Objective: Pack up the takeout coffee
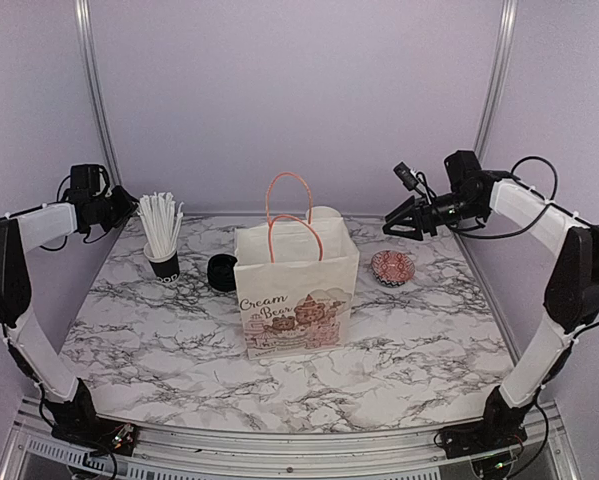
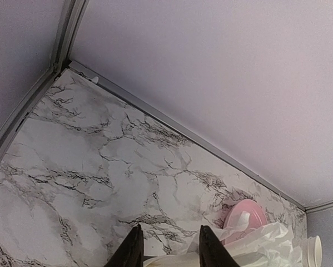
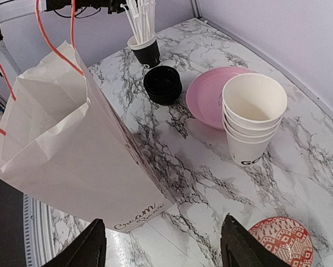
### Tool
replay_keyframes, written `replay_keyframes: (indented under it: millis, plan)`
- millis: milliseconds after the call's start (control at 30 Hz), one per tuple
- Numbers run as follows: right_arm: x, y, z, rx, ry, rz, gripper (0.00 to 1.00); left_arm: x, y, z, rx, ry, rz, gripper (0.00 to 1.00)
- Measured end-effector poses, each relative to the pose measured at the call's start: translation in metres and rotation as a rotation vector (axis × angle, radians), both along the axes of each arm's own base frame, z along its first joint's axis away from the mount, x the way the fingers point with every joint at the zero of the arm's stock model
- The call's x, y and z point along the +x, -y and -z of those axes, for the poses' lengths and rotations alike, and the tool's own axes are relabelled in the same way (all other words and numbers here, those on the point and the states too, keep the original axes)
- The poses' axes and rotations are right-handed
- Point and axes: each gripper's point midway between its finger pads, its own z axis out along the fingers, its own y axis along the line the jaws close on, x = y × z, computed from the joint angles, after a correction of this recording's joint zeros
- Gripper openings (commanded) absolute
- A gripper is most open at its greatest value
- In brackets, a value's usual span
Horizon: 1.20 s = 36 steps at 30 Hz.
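Holding both arms high and wide of the bag's (image 1: pixel 297 290) handles looks right, so nothing tips it. Left gripper (image 2: pixel 170 231) and right gripper (image 3: pixel 163 222) are both spread, pinching nothing. No lidded coffee in view, possibly deep in the bag, whose visible interior shows only paper; black cup (image 1: pixel 163 264) holds straws.
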Motion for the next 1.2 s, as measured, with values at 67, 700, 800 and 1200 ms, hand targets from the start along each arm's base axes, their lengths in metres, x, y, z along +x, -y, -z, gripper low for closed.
replay_keyframes:
  millis: [67,700,800,1200]
  plan:
    - [0.002,0.000,0.004,-0.002,-0.009,-0.002,0.68,-0.001,0.001,-0.003,-0.002,0.005,0.002,0.36]
    - [0.011,-0.004,0.014,0.002,-0.059,-0.029,0.67,-0.006,0.004,-0.014,-0.003,0.035,0.022,0.28]
    - [0.011,-0.004,0.014,0.002,-0.059,-0.029,0.67,-0.004,0.006,-0.006,-0.012,0.017,0.030,0.27]
    - [0.011,-0.004,0.015,0.002,-0.067,-0.030,0.67,-0.003,0.011,-0.002,-0.029,0.013,0.052,0.27]
